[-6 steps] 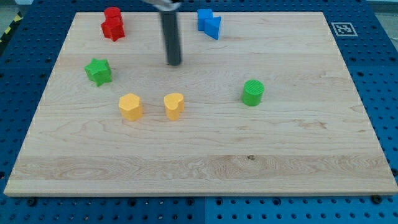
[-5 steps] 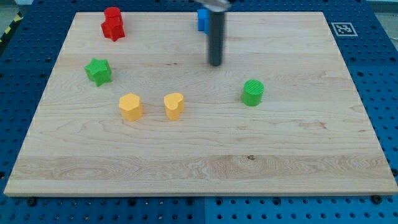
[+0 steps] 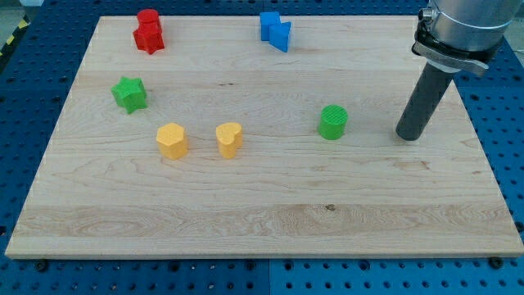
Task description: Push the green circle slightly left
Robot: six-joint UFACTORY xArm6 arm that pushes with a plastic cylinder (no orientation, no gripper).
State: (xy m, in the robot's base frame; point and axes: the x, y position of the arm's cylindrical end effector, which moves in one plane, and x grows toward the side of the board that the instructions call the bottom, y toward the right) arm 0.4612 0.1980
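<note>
The green circle (image 3: 333, 122) stands on the wooden board (image 3: 262, 205), right of the middle. My tip (image 3: 408, 137) rests on the board to the circle's right, about a block's width and a half away and a little lower in the view, not touching it. The dark rod rises from the tip toward the view's top right.
A green star (image 3: 129, 93) sits at the left. A yellow hexagon (image 3: 172, 140) and a yellow heart (image 3: 229, 139) lie left of the circle. A red block (image 3: 148, 31) is at top left, a blue block (image 3: 275, 30) at top middle.
My tip has swept from the upper middle of the board to the right, ending right of the green circle. No block has moved.
</note>
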